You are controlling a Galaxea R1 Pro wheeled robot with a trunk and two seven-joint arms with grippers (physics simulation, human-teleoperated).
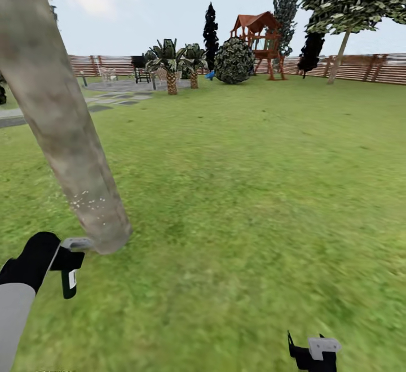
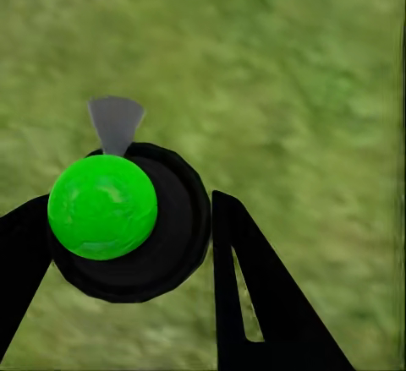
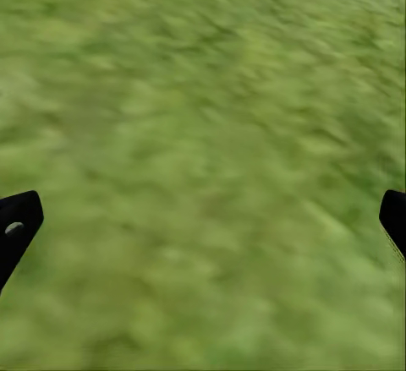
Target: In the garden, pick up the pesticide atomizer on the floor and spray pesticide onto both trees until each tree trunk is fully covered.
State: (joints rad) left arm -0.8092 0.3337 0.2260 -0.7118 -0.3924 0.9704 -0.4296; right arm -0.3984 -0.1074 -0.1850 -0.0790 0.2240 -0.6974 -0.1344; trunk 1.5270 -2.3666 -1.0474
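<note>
Left gripper (image 1: 66, 259): fingers clamped on the pesticide atomizer (image 1: 70, 283), a small dark bottle with a pale label hanging below the fingers; in the left wrist view its round black body with green cap (image 2: 102, 206) sits between the two fingers, grey nozzle (image 2: 115, 122) pointing away from the wrist; judged light, rigid, smooth-sided and apt to twist, so best held across the body below the cap, as now; tree trunk (image 1: 62, 129): mottled grey-tan column just beyond and right of this gripper, nozzle near its base, pale specks low on the bark; lawn (image 1: 254, 191): open grass right of the trunk, wide room to swing or drive; second tree (image 1: 338, 56) far off by the slatted fence (image 1: 361, 67); right gripper (image 3: 203, 219): fingers spread wide over bare grass, empty, well apart from the left.
</note>
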